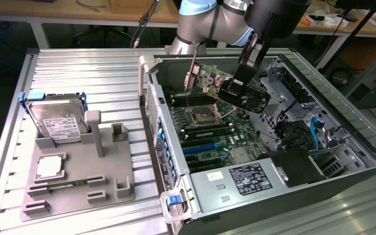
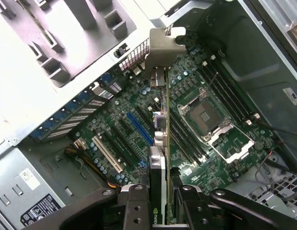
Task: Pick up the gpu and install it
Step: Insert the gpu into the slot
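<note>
The ribbed metal table [image 1: 83, 68] carried an open computer case [image 1: 364, 156] lying on its side; the robot arm [image 1: 201, 19] reached down over the case from its far end; outside the case, on the exterior view's left, sat a grey holder tray [image 1: 77, 196]; inside the case, the green motherboard [image 1: 214, 142] covered the floor; the power supply [image 1: 240, 183] filled the near end of the case.

The gpu [image 1: 230, 88] hung above the case's interior, over the motherboard and apart from it, tilted, its silver bracket [image 1: 191, 76] toward the case wall nearest the tray; in the wrist view the gpu [image 2: 160, 124] showed edge-on, with the bracket [image 2: 163, 48] near that same wall.

A hard drive [image 1: 57, 120] stood in the tray outside the case; the gripper [image 1: 240, 81] was partly closed, its fingers [image 2: 139, 196] pressed against both faces of the gpu, gripping it; the CPU socket [image 1: 204, 115] lay inside the case beneath the gpu; a slim RAM stick [image 1: 67, 185] lay in the tray.
</note>
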### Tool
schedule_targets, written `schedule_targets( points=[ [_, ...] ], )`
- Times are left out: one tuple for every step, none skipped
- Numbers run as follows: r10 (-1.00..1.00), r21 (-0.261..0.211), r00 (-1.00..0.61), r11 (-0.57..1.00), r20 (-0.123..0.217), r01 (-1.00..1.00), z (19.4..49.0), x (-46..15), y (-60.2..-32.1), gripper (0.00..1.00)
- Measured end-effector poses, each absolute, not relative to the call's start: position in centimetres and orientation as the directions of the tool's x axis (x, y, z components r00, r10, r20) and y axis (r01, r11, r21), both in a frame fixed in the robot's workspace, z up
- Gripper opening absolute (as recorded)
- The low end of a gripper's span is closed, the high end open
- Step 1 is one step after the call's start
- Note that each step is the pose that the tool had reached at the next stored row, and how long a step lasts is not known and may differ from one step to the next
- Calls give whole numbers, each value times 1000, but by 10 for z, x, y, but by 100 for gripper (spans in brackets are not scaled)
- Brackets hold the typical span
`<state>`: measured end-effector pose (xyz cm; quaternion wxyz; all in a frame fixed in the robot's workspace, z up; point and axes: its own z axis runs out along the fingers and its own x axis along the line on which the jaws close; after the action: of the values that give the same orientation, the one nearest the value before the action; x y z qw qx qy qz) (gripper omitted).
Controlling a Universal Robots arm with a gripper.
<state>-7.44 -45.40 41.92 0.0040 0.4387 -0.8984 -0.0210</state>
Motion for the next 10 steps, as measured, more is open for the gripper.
schedule_targets(
  points=[
    [-789,41,-614,613,-11,-789,419,-74,-454,27],
    [-790,41,-613,612,-11,-789,419,-74,-454,27],
    [-791,41,-612,611,-11,-790,419,-74,-454,27],
    [-792,41,-611,610,-11,-791,419,-74,-454,27],
    [-792,41,-610,609,-11,-792,419,-74,-454,27],
    [-793,41,-609,609,-11,-792,419,-74,-454,27],
    [-793,41,-609,608,-11,-793,419,-74,-454,27],
    [-794,41,-608,607,-11,-794,419,-74,-454,27],
    [-795,41,-607,606,-11,-795,419,-74,-454,27],
    [-796,41,-606,605,-11,-795,419,-74,-454,27]
  ],
)
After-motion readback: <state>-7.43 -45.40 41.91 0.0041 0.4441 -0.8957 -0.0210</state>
